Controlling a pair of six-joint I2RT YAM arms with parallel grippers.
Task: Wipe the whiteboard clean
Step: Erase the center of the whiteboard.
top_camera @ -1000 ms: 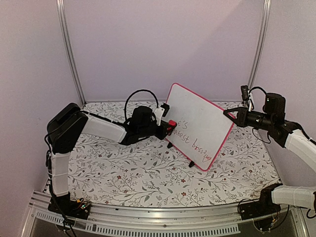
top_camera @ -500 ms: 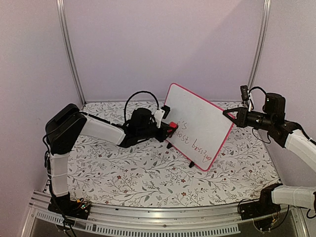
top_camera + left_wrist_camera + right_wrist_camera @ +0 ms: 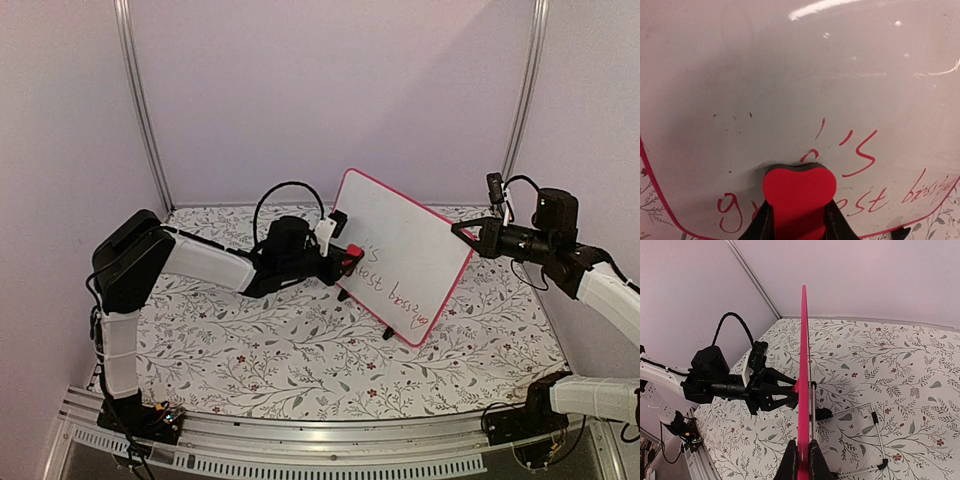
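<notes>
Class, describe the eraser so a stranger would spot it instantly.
Find the tilted whiteboard on the floral table. Against its left side, pinched in the left jaws, is the eraser: a solid red block, unlike the thin red handwriting beside it.

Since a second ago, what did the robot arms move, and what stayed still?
The left gripper, shut on the red eraser, slid a little to the right over the whiteboard near its left edge. Nothing was picked up or let go. The right gripper stayed clamped on the board's right edge, the board stayed tilted, and the red writing looks unchanged.
</notes>
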